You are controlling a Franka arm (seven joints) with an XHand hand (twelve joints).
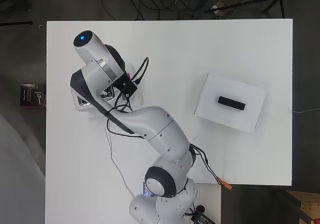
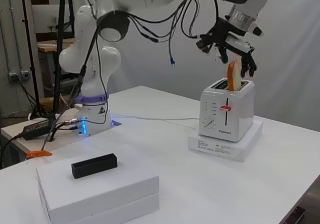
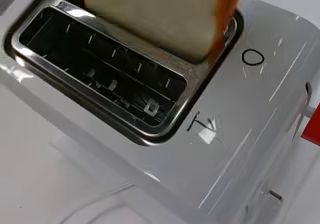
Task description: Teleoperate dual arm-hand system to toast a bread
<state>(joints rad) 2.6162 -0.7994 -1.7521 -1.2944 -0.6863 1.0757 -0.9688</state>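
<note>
A white two-slot toaster (image 2: pixel 227 111) stands on a flat white box (image 2: pixel 247 143) at the far side of the table. A bread slice (image 2: pixel 232 76) with an orange-brown crust stands upright, partly down in one slot. My hand (image 2: pixel 231 40) is right above it, fingers curled down round the slice's top. In the wrist view the bread slice (image 3: pixel 160 14) fills one slot while the other slot (image 3: pixel 105 79) gapes empty. The toaster's red lever (image 2: pixel 226 107) sits high on its front. From overhead the arm hides nearly all of the toaster (image 1: pixel 80 103).
A stack of white boxes (image 2: pixel 95 189) at the near side carries a black block (image 2: pixel 94 165); from overhead the block (image 1: pixel 231 102) lies at the right. A white cable (image 2: pixel 155 118) crosses the table towards the toaster. An orange-tipped tool (image 2: pixel 37 154) lies by the arm's base.
</note>
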